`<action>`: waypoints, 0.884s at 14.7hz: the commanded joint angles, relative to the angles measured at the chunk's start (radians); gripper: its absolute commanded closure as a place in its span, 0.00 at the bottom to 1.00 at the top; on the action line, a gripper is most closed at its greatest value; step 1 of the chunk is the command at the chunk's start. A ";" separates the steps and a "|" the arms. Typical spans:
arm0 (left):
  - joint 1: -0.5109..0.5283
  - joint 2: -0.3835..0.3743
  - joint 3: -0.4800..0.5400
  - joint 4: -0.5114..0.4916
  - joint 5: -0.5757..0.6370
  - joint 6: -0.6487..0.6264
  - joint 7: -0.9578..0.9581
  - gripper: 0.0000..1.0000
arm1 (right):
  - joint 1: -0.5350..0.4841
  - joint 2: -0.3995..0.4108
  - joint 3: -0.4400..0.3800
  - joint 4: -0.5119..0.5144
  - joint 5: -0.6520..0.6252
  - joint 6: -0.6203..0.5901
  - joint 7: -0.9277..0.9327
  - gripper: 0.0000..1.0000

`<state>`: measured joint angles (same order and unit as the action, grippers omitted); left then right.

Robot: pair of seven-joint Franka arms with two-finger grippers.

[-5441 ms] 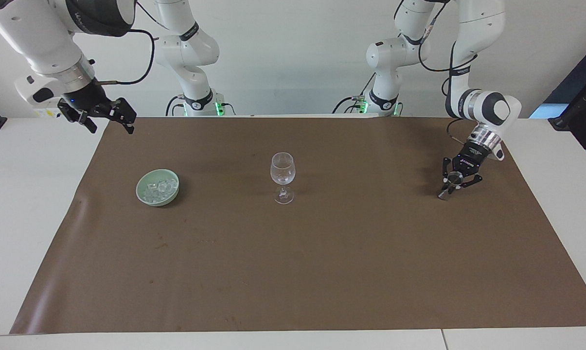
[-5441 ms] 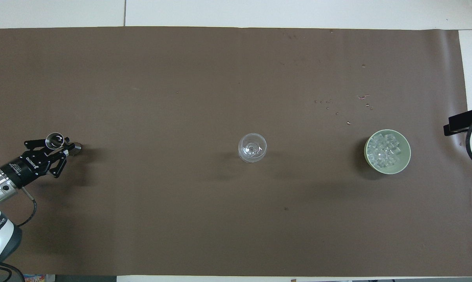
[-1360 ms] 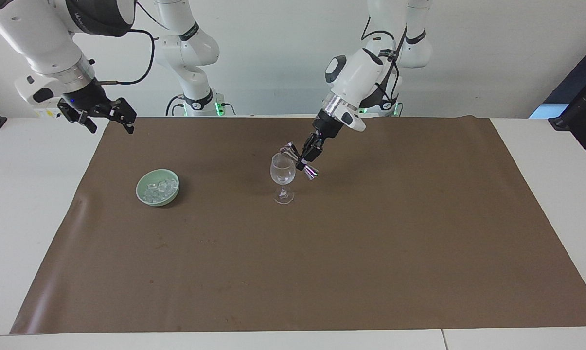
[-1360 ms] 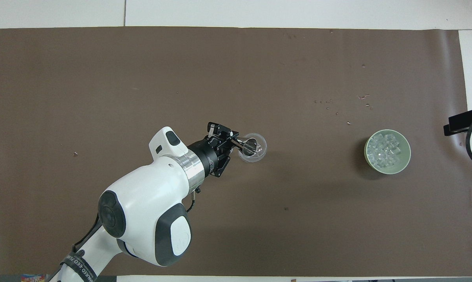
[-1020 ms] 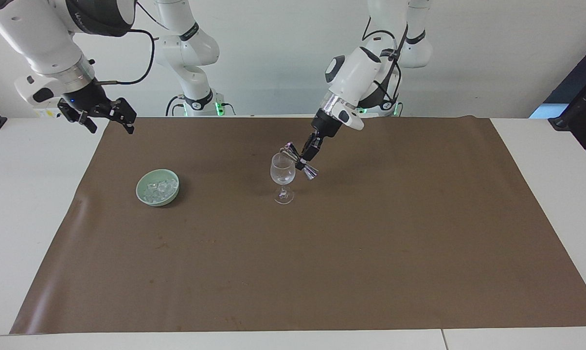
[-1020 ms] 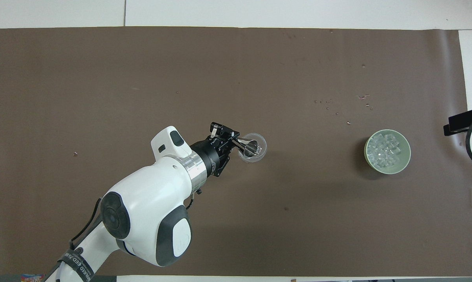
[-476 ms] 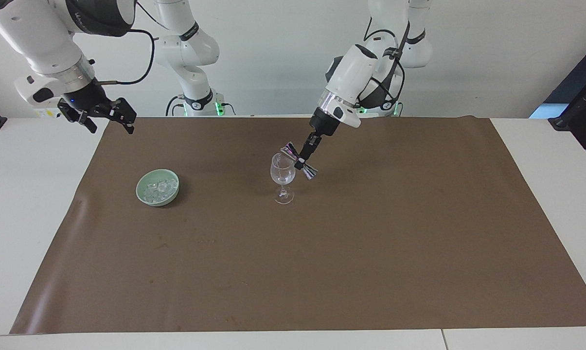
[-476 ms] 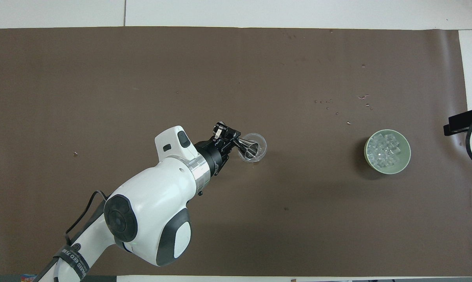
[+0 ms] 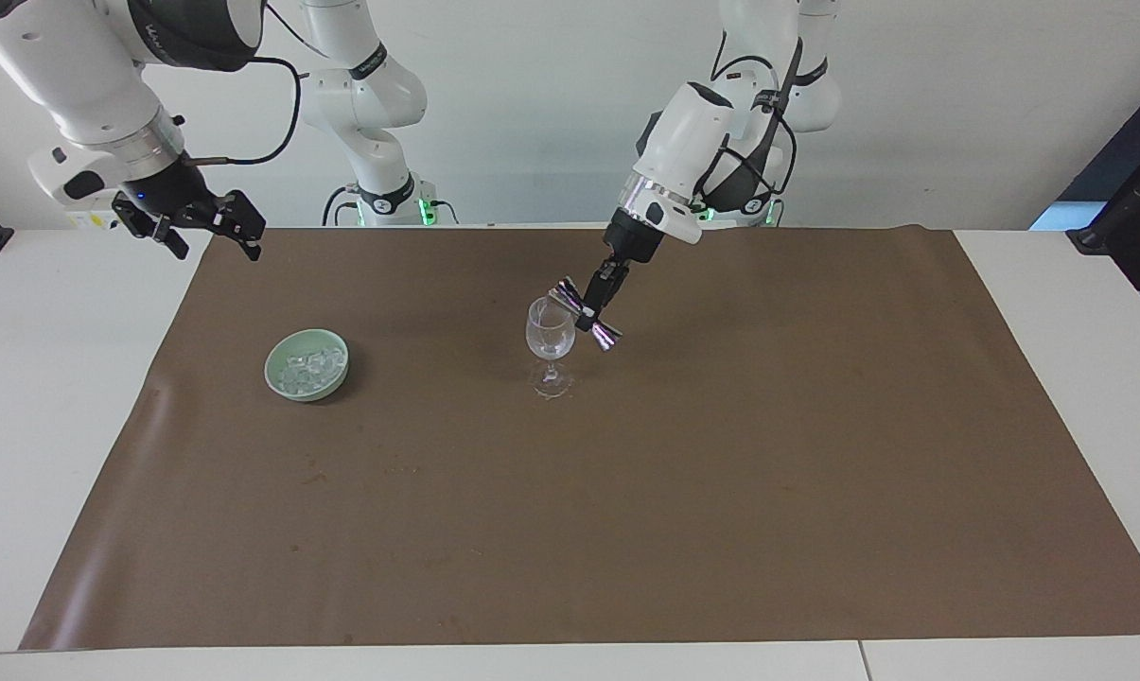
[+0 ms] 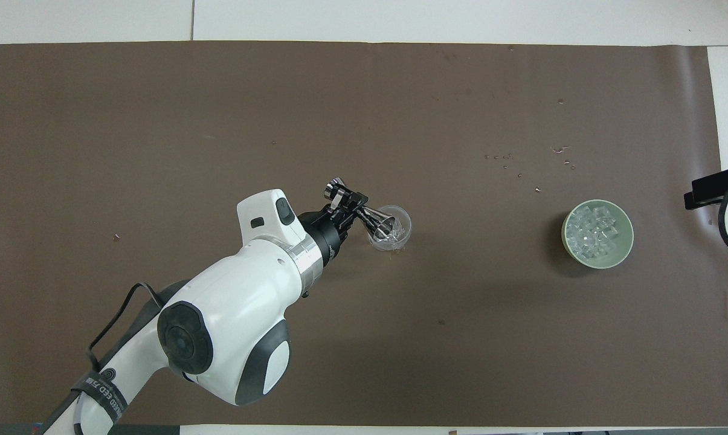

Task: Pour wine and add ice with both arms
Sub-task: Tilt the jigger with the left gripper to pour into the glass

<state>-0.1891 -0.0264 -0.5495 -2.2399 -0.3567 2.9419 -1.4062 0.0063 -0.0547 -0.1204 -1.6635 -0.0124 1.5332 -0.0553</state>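
From the facing view, the left gripper (image 9: 596,304) pinches a shiny little measuring cup (image 9: 586,315) at its thin middle and tips one end over the rim of the wine glass (image 9: 550,345). The cup should stay over the glass, not bump it, because a tall glass falls over easily. The right gripper (image 9: 212,224) waits in the air over the table edge by the right arm's end, fingers spread.

From the overhead view, the cup's mouth (image 10: 383,222) sits inside the glass's round rim. The ice (image 10: 594,230) lies in the green bowl (image 10: 626,248), well apart from the glass, toward the right arm's end.
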 commanded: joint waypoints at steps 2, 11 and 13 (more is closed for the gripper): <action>0.028 -0.004 0.000 0.020 0.079 0.005 -0.005 1.00 | -0.009 -0.011 0.005 -0.013 0.015 0.005 0.012 0.00; 0.028 0.003 0.000 0.056 0.241 -0.041 -0.005 1.00 | -0.009 -0.011 0.005 -0.013 0.015 0.004 0.012 0.00; 0.028 0.003 0.000 0.071 0.309 -0.088 -0.005 1.00 | -0.009 -0.011 0.005 -0.013 0.015 0.005 0.012 0.00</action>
<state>-0.1646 -0.0254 -0.5496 -2.2012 -0.1142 2.9132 -1.4063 0.0063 -0.0547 -0.1204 -1.6635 -0.0124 1.5332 -0.0553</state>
